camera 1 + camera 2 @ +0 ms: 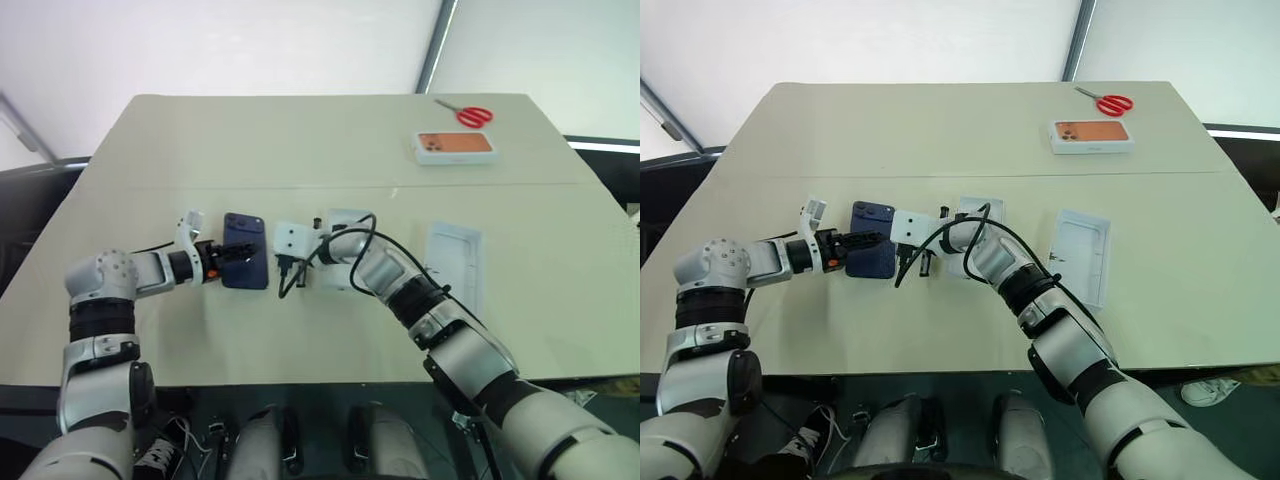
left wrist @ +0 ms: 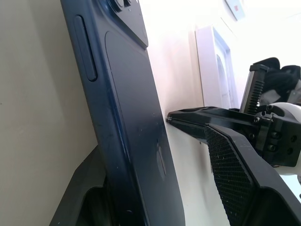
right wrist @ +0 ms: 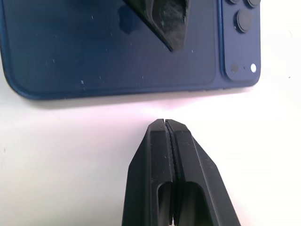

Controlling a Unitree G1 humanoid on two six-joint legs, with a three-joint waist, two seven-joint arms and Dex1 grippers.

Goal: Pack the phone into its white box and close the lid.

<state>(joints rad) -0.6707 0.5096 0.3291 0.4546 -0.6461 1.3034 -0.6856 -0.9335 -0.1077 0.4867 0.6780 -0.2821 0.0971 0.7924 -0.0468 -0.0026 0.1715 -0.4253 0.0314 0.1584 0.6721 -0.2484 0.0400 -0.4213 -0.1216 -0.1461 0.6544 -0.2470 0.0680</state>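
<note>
Straddling the phone (image 1: pixel 245 251) at the table's (image 1: pixel 300 150) near left, the left gripper (image 1: pixel 234 253) has one finger under it and one above, not yet grasping. Right gripper (image 3: pixel 164 123), clenched empty, rests just beside its edge. A shallow pinch could let it slip while lifting.

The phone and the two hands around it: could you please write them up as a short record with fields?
phone: dark blue phone, back up on the table, camera cluster at the far end
left hand: left hand part open around the phone's near-left edge, not yet gripping, one finger above it, one beneath
right hand: right hand shut, holding nothing, tips on the table just short of the phone's long right edge
other: orange-pictured box; red scissors
</note>
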